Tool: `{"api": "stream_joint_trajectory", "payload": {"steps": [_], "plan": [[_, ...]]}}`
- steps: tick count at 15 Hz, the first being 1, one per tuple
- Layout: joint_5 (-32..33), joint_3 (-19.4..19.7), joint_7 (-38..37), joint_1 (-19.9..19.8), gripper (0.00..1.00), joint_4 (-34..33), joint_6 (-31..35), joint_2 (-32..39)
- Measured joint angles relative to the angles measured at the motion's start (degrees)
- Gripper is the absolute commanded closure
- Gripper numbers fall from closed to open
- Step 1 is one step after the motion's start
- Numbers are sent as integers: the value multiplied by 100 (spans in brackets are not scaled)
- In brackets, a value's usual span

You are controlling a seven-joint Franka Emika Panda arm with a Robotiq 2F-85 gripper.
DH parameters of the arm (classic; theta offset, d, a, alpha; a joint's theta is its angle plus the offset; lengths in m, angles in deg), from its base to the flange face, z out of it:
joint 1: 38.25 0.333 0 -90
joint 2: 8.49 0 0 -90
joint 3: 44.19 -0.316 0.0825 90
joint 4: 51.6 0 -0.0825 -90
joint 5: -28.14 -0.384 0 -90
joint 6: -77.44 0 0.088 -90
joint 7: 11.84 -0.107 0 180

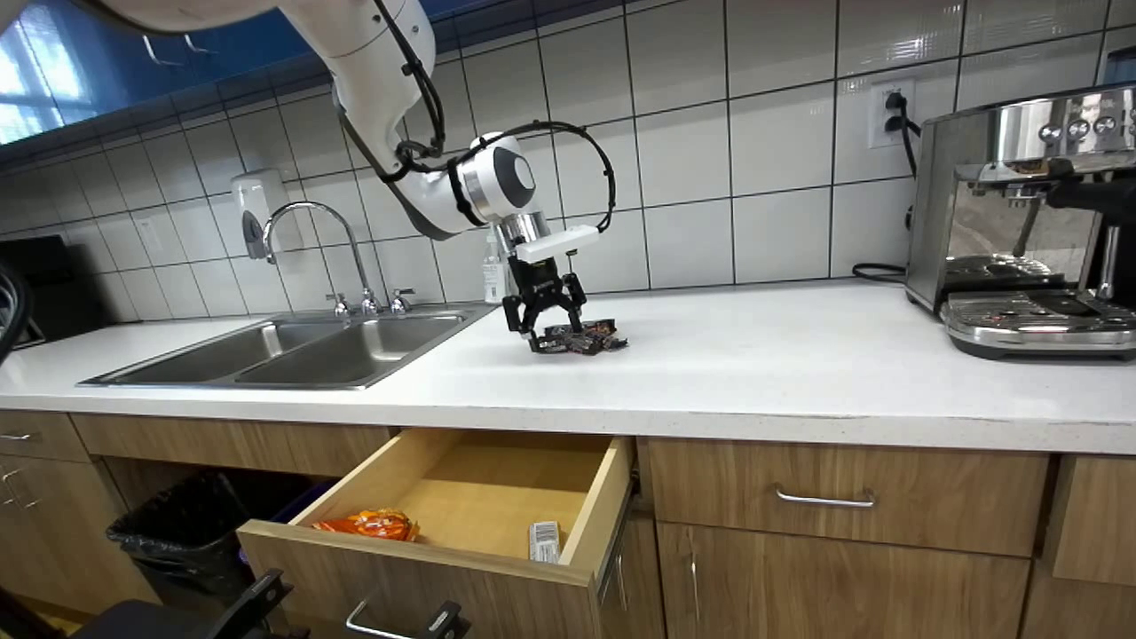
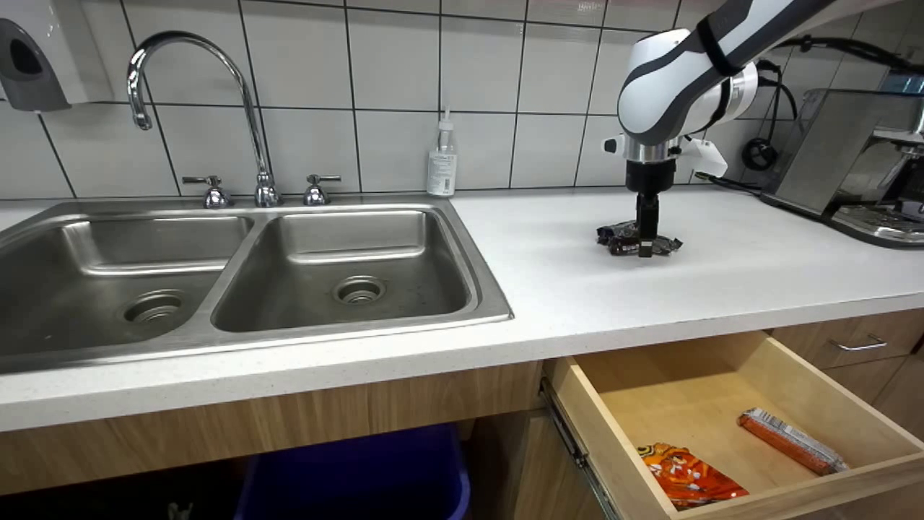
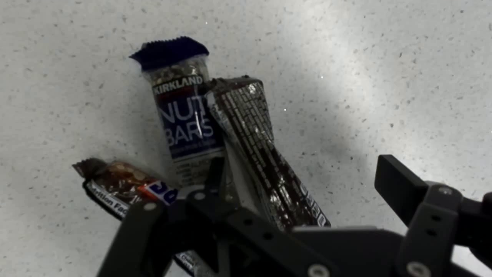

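The brown bar (image 3: 127, 184) and blue-labelled nut bar (image 3: 188, 115) crowd 1 fingertip (image 3: 216, 173); the dark bar (image 3: 265, 161) lies on the counter (image 3: 346, 77) between my 2 wide-spread fingers (image 3: 399, 187). I'd close slowly, square across it, sparing its neighbours.

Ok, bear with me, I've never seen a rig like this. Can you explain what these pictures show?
The machine is a white robot arm with a black gripper at its end. Two cameras stand outside the robot and show the kitchen; the third rides on the wrist and gives the close-up.

On the white counter I can make out three snack bars: a Kirkland nut bar, a dark brown bar partly covering it, and a third bar partly hidden by the gripper. A sink and a coffee machine are to either side. The open drawer below holds an orange packet and an orange-wrapped bar.

Nothing looks held: the jaws stand open, with the dark brown bar showing between them.
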State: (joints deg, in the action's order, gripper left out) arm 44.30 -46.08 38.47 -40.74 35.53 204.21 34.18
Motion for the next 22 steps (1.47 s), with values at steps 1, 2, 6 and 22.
{"api": "stream_joint_trajectory", "payload": {"steps": [1,2,6,22], "plan": [[-29,-8,38,0,0,-92,-74,59],[-56,-16,72,0,0,-189,-165,116],[-114,-36,150,0,0,-517,-502,285],[-126,-44,438,0,0,-752,-932,419]]}}
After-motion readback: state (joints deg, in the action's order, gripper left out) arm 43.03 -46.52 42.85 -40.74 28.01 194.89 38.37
